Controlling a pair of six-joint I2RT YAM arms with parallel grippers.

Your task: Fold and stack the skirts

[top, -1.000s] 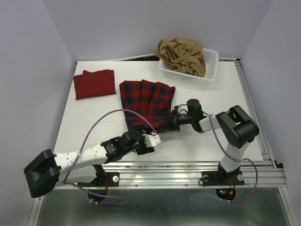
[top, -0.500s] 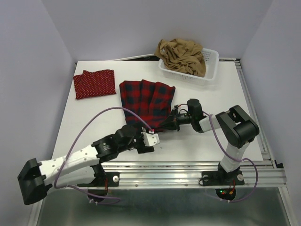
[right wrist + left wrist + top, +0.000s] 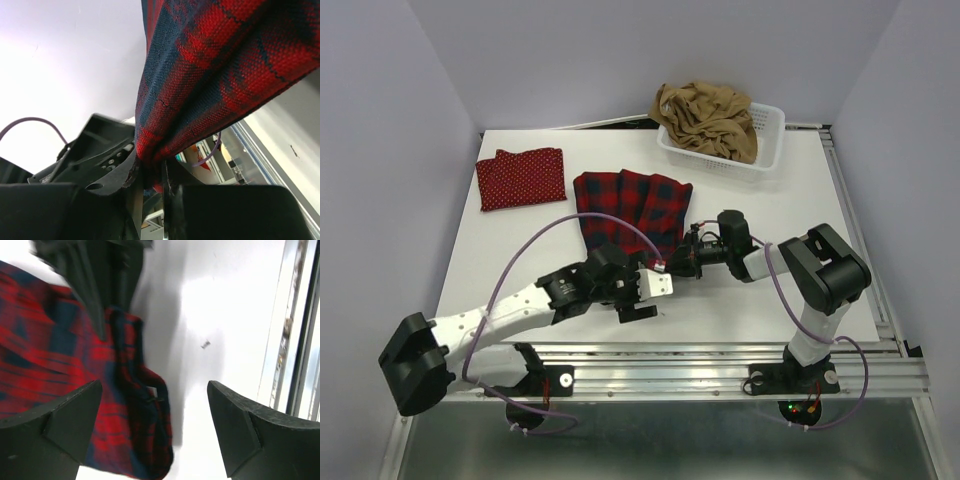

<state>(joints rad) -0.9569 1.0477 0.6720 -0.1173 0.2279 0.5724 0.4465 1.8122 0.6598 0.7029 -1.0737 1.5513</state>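
Observation:
The red-and-black plaid skirt (image 3: 635, 215) lies spread in the middle of the table. My right gripper (image 3: 678, 262) is shut on its near right edge and holds that edge lifted; the cloth (image 3: 215, 60) hangs from the closed jaws (image 3: 154, 172). My left gripper (image 3: 648, 296) is open just left of it, raised over the table. The skirt's near corner (image 3: 145, 405) lies between its fingers (image 3: 75, 415), untouched. The red dotted skirt (image 3: 521, 177) lies folded at the back left. The tan-brown skirt (image 3: 705, 120) is bunched in the basket.
A white mesh basket (image 3: 770, 150) stands at the back right. The metal rail of the table's near edge (image 3: 720, 350) runs close behind my left gripper and shows in the left wrist view (image 3: 295, 330). A small speck (image 3: 205, 344) lies on the white table.
My left arm has swung right and forward, bringing its open gripper up to the plaid skirt's near corner beside my right gripper. The right gripper has held still.

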